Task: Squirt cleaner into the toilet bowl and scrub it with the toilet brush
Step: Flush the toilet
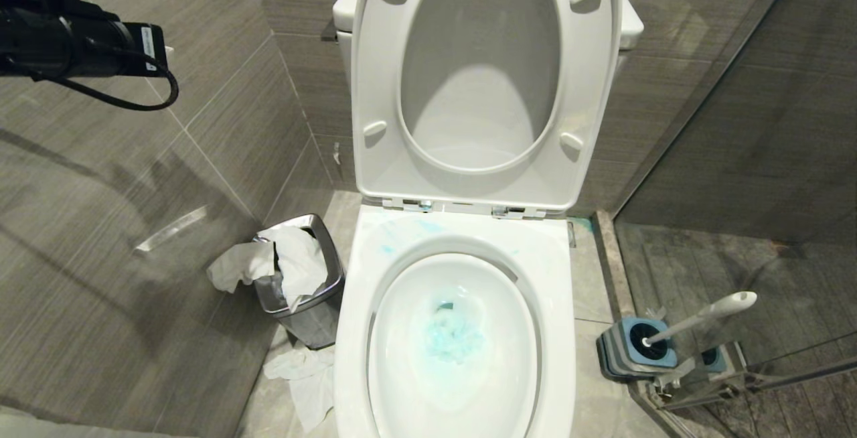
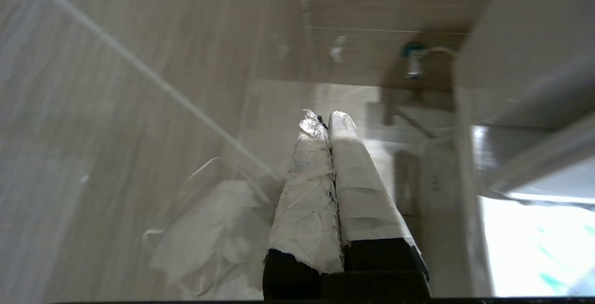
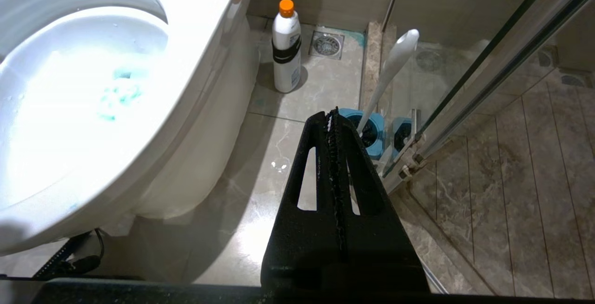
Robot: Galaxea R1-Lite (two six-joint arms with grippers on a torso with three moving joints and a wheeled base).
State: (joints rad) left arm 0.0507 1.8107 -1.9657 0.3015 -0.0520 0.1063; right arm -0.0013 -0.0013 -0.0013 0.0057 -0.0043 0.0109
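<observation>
My left gripper [image 2: 327, 120], its fingers wrapped in white tape, is pressed shut on nothing, raised beside the grey tiled wall [image 1: 134, 237] at the toilet's left; the left arm [image 1: 73, 39] shows dark in the upper corner of the head view. Below it stands the small steel waste bin [image 1: 315, 321], stuffed with white paper [image 1: 288, 260], with more paper [image 1: 308, 374] lying on the floor next to it. My right gripper [image 3: 333, 117], black and bare, is likewise closed and empty, hanging low over the floor tiles [image 3: 279, 155] between the toilet bowl [image 1: 365, 277] and the glass shower door [image 3: 488, 76]. The bowl's seat and lid [image 1: 375, 90] stand raised. Turquoise cleaner [image 1: 455, 337] clouds the water in the bowl, and thin smears mark the back rim near the chrome hinges [image 1: 509, 211]. The toilet brush [image 1: 703, 317] sits head-down in its blue-and-grey holder [image 1: 626, 357] on the floor right of the bowl, white handle leaning toward the glass. A white bottle with an orange cap [image 3: 287, 48] stands upright near the floor drain [image 3: 327, 43].
</observation>
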